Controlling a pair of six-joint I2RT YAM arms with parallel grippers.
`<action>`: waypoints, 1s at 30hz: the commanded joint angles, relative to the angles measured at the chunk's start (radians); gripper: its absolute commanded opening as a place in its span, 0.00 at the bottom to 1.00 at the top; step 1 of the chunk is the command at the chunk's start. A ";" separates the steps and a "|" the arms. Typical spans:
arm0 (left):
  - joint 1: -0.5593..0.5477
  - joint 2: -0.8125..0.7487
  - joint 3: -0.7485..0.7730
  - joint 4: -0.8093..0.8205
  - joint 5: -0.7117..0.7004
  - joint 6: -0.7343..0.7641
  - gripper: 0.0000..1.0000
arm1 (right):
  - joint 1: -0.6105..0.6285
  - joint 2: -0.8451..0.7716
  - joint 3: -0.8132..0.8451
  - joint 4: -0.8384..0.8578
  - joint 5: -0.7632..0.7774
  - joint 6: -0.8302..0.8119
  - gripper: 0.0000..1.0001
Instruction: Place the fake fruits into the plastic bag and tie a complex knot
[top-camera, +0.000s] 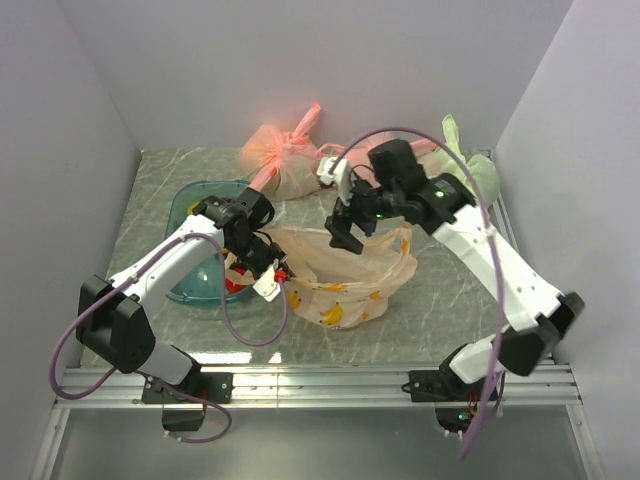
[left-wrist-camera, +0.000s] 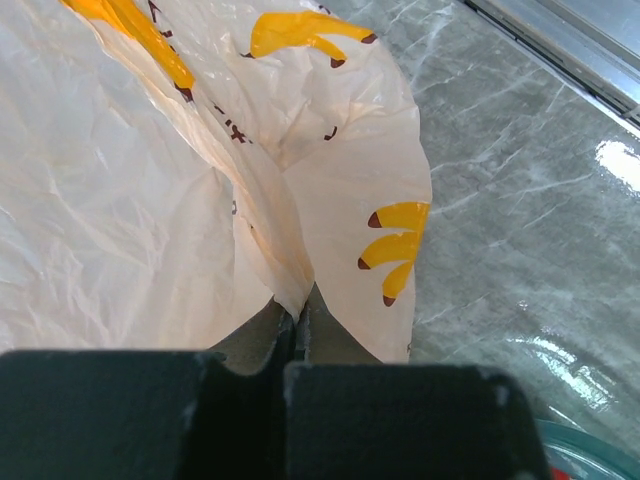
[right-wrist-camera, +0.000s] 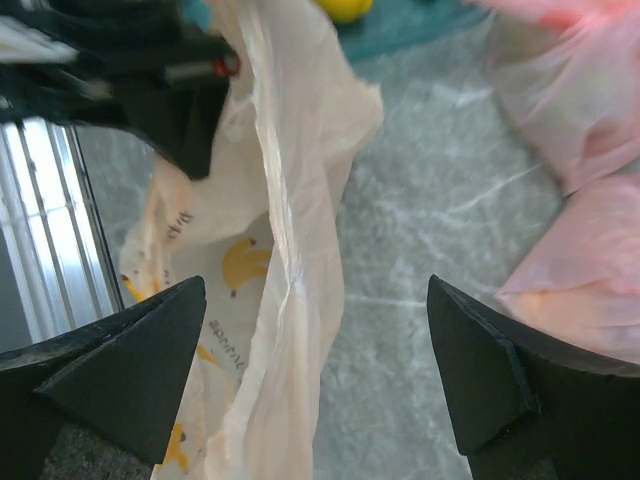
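plastic bag (top-camera: 345, 275) slumped mid-table between both arms, mouth sagging. left gripper (left-wrist-camera: 297, 322) pinched shut on fold of bag rim, film bunched right at fingers. right gripper (right-wrist-camera: 316, 290) spread wide, twisted strip of rim hanging between its fingers, not touching far as i can tell. yellow fake fruit (right-wrist-camera: 345, 8) sitting in teal tub (top-camera: 195, 205), not bagged. bag looks feather-light, floppy, slick, no shape of its own. reckon best hold is bunched rim or handle, not flat panel, and pinch firm or it slides out.

Crumpled, slumped peach banana-print plastic bag (top-camera: 345, 280); yellow fake fruit (right-wrist-camera: 343, 8) in teal bowl (top-camera: 186, 200) just beside it.
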 joint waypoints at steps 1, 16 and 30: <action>0.001 -0.015 0.009 -0.036 0.044 0.067 0.01 | 0.022 0.071 -0.003 -0.023 0.044 0.011 0.98; 0.048 -0.165 -0.273 0.143 -0.011 0.076 0.01 | -0.217 0.181 0.017 0.012 0.007 0.380 0.00; 0.165 -0.121 -0.289 0.633 0.108 -0.227 0.96 | -0.271 -0.155 -0.396 0.401 0.190 0.715 0.00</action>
